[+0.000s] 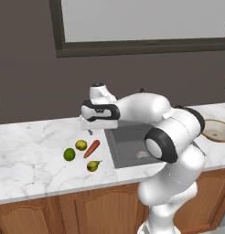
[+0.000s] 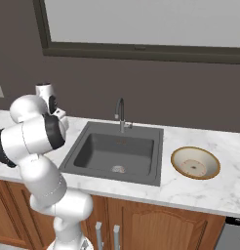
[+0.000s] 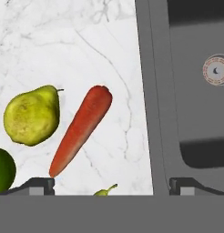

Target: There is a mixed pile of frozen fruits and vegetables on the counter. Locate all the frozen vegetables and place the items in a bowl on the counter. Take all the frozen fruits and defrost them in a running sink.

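Jaws (image 1: 88,129): hanging above the counter (image 1: 32,155) just behind the produce and left of the sink; in the hand view the two tips sit wide apart at the bottom corners with nothing between them, so they are well open and hold nothing.
Carrot (image 1: 91,148): lies flat on the counter, tilted, thick end toward the back wall, between the sink edge and the green ball and yellow-green pear; in the hand view (image 3: 82,129) it lies above the left tip, apart from the other items.
Green ball (image 1: 69,154): on the counter, leftmost of the pile, just beside the yellow-green pear.
Yellow-green pear (image 1: 81,145): on the counter left of the carrot's thick end; seen lumpy in the hand view (image 3: 31,115).
Pear (image 1: 92,165): nearest the counter's front edge, stem pointing toward the sink.
Sink (image 2: 117,151): dark basin set into the counter, drain at its middle, faucet (image 2: 120,113) at the back rim.
Bowl (image 2: 195,162): on the counter right of the sink, well apart from the pile.
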{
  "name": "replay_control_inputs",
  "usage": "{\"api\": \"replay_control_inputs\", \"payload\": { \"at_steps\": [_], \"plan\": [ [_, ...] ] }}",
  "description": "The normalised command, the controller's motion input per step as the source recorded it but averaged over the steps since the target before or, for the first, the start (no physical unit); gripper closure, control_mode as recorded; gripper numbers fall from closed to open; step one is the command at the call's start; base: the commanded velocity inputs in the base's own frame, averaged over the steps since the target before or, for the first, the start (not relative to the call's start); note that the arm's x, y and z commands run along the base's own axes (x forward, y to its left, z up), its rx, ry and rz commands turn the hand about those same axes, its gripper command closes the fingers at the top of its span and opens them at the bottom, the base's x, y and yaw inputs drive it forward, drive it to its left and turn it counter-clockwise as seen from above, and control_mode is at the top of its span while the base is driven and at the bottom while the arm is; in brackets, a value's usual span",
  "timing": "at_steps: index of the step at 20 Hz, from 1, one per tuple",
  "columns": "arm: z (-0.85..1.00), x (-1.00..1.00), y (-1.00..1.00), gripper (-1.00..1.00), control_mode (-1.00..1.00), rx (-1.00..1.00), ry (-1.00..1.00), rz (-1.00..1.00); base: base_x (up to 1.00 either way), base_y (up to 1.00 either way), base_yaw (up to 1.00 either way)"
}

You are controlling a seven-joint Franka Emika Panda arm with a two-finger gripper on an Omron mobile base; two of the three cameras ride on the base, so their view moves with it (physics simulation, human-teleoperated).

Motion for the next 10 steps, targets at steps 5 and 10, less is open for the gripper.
{"api": "replay_control_inputs", "payload": {
  "at_steps": [5, 10],
  "plan": [
    [-0.25, 0.13, 0.03, -1.00, -1.00, 0.00, 0.01, 0.00, 0.00, 0.00, 0.00],
    [-0.14, 0.05, 0.08, -1.00, -1.00, -0.01, 0.01, -0.01, 0.00, 0.00, 0.00]
  ]
}}
